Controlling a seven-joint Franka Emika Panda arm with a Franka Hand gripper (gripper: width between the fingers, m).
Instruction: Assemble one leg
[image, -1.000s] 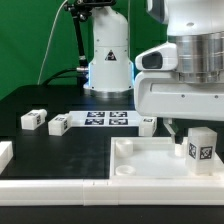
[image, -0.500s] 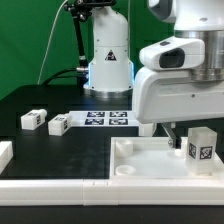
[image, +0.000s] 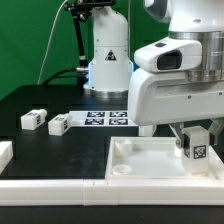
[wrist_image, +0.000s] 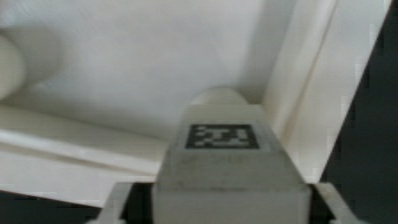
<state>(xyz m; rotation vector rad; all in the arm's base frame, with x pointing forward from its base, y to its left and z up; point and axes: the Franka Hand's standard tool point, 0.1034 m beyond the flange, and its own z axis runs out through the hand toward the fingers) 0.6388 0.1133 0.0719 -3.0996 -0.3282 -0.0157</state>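
The gripper (image: 195, 136) closes on the leg (image: 197, 146); leg upright, long axis 12-to-6, tag outward, jaws pinching its sides over the tray (image: 135, 160).

Evenly, brightly lit from above; soft shadows under white parts; wrist view blurred, low-resolution, slightly washed out.

I can't read any words or numbers here. I only see black-and-white square tags: two on the leg (image: 197, 147) (wrist_image: 222, 135), some on two other legs (image: 33, 120) (image: 59, 124), and some on the marker board (image: 107, 118); and a triangular sign on the robot base.
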